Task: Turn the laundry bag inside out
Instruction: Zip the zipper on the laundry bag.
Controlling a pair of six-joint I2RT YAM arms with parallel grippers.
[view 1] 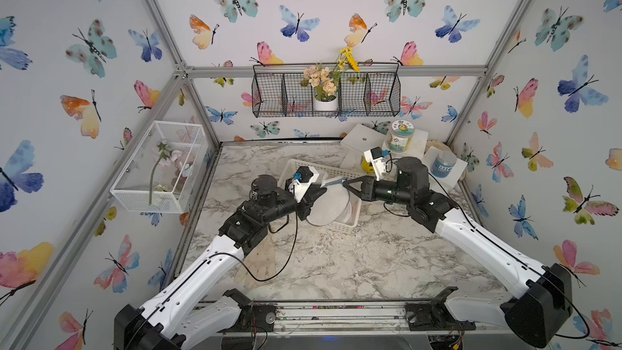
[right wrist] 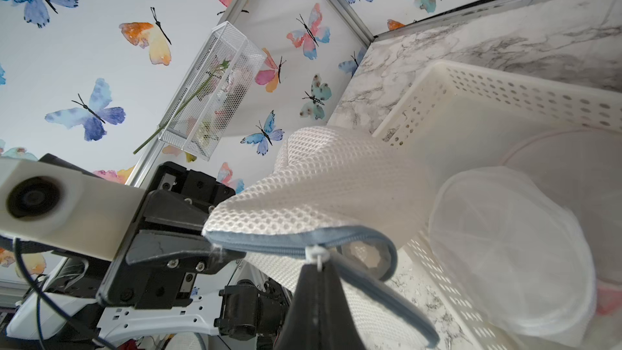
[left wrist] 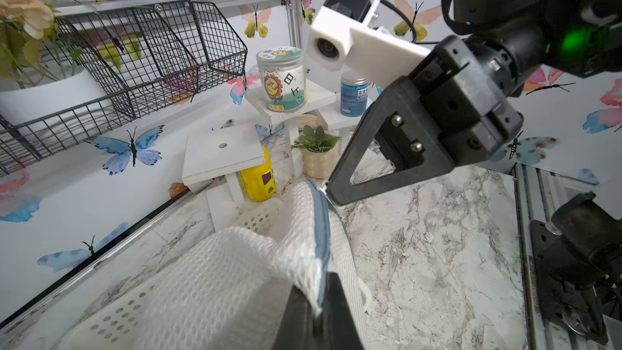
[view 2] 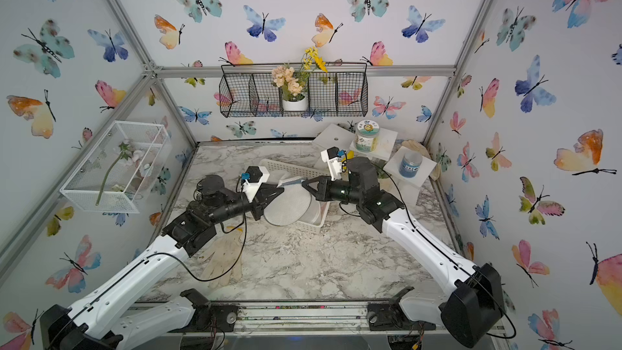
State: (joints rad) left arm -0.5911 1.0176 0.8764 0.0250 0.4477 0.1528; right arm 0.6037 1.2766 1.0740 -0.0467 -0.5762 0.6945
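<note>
The laundry bag [view 1: 328, 205] [view 2: 287, 207], a round white mesh pouch with a blue-grey zipper band, hangs between both grippers over a white perforated basket [view 1: 296, 166] [view 2: 269, 164]. My left gripper [view 1: 323, 190] [left wrist: 318, 311] is shut on the bag's [left wrist: 235, 271] zipper edge, with mesh and blue band pinched between its fingers. My right gripper [view 1: 346, 183] [right wrist: 318, 267] is shut on the small white zipper pull [right wrist: 316, 253]. In the right wrist view the zipper of the bag [right wrist: 319, 190] gapes open just beyond the pull.
A second, sheer bag [right wrist: 505, 264] lies in the basket [right wrist: 471, 75]. White stands with jars [view 1: 399, 136], a yellow container [left wrist: 257, 180] and a small plant pot [left wrist: 318, 159] crowd the back right. Pale gloves [view 1: 261, 264] lie under the left arm. Wire baskets hang on the walls.
</note>
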